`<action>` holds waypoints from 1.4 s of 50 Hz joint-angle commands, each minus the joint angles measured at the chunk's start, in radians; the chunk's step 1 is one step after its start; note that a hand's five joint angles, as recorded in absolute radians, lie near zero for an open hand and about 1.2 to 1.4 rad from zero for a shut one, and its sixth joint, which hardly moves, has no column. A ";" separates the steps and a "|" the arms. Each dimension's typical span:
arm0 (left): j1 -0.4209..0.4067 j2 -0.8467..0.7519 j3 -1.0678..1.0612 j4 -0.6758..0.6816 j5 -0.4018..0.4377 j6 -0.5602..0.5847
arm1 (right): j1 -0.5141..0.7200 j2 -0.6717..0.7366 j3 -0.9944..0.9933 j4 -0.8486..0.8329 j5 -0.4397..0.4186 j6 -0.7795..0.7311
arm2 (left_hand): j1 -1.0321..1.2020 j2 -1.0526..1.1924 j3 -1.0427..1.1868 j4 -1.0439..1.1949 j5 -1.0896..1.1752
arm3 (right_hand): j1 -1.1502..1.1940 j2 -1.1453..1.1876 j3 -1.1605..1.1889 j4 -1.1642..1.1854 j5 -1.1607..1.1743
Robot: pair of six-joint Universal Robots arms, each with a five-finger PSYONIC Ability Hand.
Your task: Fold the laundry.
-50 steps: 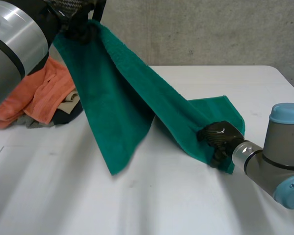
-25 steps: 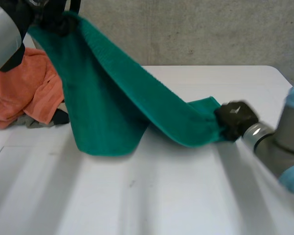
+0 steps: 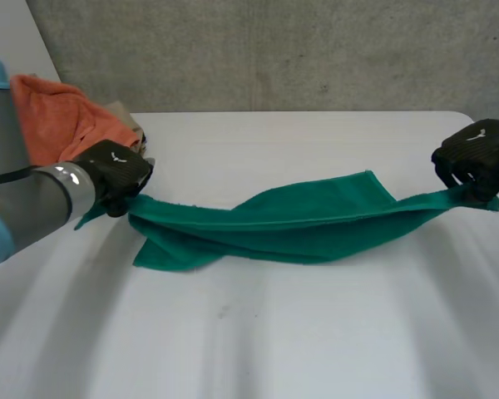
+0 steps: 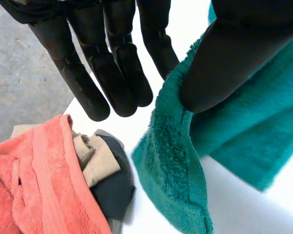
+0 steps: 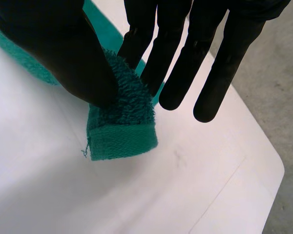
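Since a second ago the left hand [image 3: 112, 174] has come down from high over the far left of the table. The right hand [image 3: 476, 158] has drawn out toward the right edge. The green towel [image 3: 299, 220], which hung in a steep slope between them, is now pulled out long and low across the white table [image 3: 274, 341].

Each hand is clamped on one end of it. In the left wrist view the towel's end is nipped under the thumb, with the fingers held straight beside it. In the right wrist view the hemmed corner is pinched between the thumb and one finger, and the other fingers stand straight and clear of the cloth.

The two ends are held well above the table, while the middle of the towel sags onto it. There the cloth is doubled over and twisted along its length. A loose flap lies out toward the front near the left hand, so it is stretched but not flat.

By my reading the task is at an early stage. This towel is only being drawn out, and no tidy fold shows in it. It would need to be laid flat and squared before it is folded over.

Behind the left hand, at the far left of the table, a pile waits untouched. It holds an orange towel [image 3: 58, 120] with a beige cloth [image 4: 95, 158] and a dark cloth [image 4: 115, 190] tucked beside it. Most of the laundry is therefore yet to be done.
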State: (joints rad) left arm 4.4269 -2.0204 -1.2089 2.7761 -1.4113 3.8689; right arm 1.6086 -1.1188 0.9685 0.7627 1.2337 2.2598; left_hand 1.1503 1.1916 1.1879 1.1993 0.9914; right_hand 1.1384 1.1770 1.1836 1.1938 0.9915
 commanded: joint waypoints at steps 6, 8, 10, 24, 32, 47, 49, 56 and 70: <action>-0.014 -0.201 0.549 0.238 -0.018 -0.141 | 0.120 0.284 -0.520 -0.510 0.191 0.151 | 0.246 0.205 0.208 0.197 0.230 | 0.258 0.219 0.213 0.202 0.230; -0.012 -0.193 0.651 0.362 -0.037 -0.217 | 0.117 0.286 -0.547 -0.706 0.214 0.234 | 0.246 0.205 0.208 0.197 0.230 | 0.258 0.219 0.213 0.202 0.230; -0.017 -0.184 0.709 0.454 -0.052 -0.267 | 0.116 0.274 -0.533 -0.840 0.222 0.302 | 0.246 0.205 0.208 0.197 0.230 | 0.258 0.219 0.213 0.202 0.230; -0.023 -0.158 0.681 0.672 -0.106 -0.416 | 0.108 0.174 -0.246 -1.269 0.172 0.538 | 0.246 0.205 0.208 0.197 0.230 | 0.258 0.219 0.213 0.202 0.230; -0.014 -0.208 0.474 0.665 -0.109 -0.414 | 0.082 0.254 -0.169 -1.183 0.109 0.538 | 0.246 0.205 0.208 0.197 0.230 | 0.258 0.219 0.213 0.202 0.230; -0.012 -0.202 0.082 0.541 -0.058 -0.261 | 0.057 0.257 0.102 -0.827 -0.013 0.336 | 0.246 0.205 0.208 0.197 0.230 | 0.258 0.219 0.213 0.202 0.230; -0.012 -0.166 0.022 0.461 -0.055 -0.207 | 0.044 0.197 0.157 -0.745 -0.013 0.276 | 0.246 0.205 0.208 0.197 0.230 | 0.258 0.219 0.213 0.202 0.230; 0.000 -0.034 -0.135 0.087 -0.052 -0.046 | -0.051 0.036 0.300 -0.415 0.003 0.074 | 0.246 0.205 0.208 0.197 0.230 | 0.258 0.219 0.213 0.202 0.230; -0.004 0.128 -0.247 -0.306 0.000 0.024 | -0.142 -0.142 0.503 -0.074 0.064 -0.338 | 0.246 0.205 0.208 0.197 0.230 | 0.258 0.219 0.213 0.202 0.230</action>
State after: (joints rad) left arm 4.4363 -1.9283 -1.4549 2.5327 -1.4386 3.8858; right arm 1.4620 -1.2173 1.4364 0.7440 1.2995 1.9651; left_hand 1.1504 1.1975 1.1925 1.1997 0.9914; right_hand 1.1384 1.1846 1.1871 1.1942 1.0163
